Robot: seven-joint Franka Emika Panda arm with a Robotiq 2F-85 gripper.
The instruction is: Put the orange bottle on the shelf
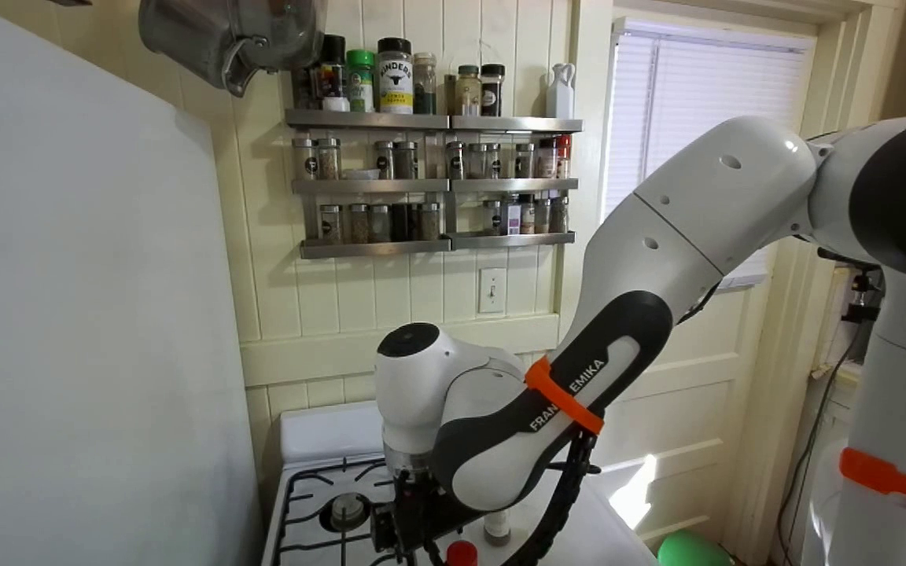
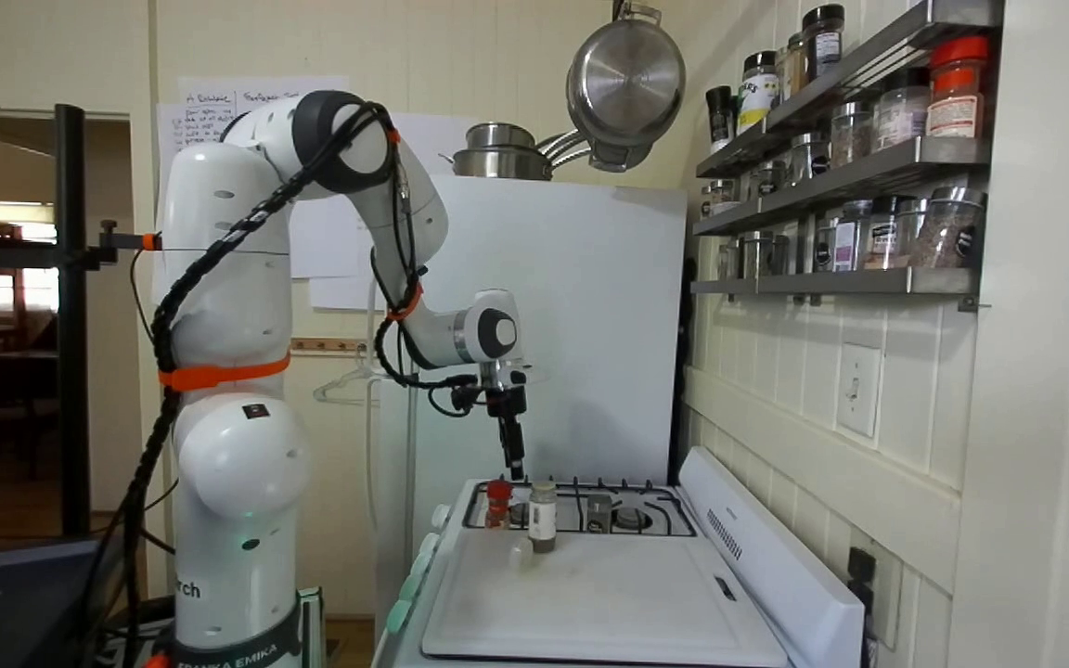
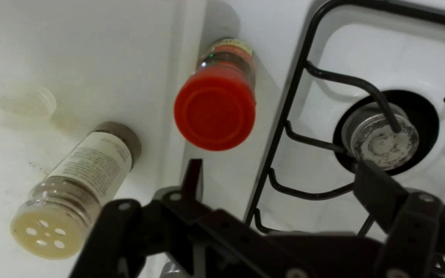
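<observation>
The orange bottle, with its broad red cap (image 3: 214, 110), stands on the stove beside the burner grate; it also shows in an exterior view as a small orange-red bottle (image 2: 497, 506). My gripper (image 3: 280, 164) is open above the stovetop, holding nothing, its left finger (image 3: 194, 177) just short of the cap in the wrist picture. From outside, the gripper (image 2: 515, 471) points downward, over the back of the bottle in that picture. The shelf is a metal wall rack (image 1: 374, 187) with several tiers of spice jars; its lowest tier (image 2: 831, 286) hangs above the stove's back.
A labelled jar (image 3: 91, 170) with a perforated pale top stands near the bottle, a clear lid (image 3: 19, 101) close by. Another small jar (image 2: 598, 513) sits by the grate (image 3: 313, 195). A white fridge (image 1: 107, 314) flanks the stove, and a pan (image 2: 627, 88) hangs overhead.
</observation>
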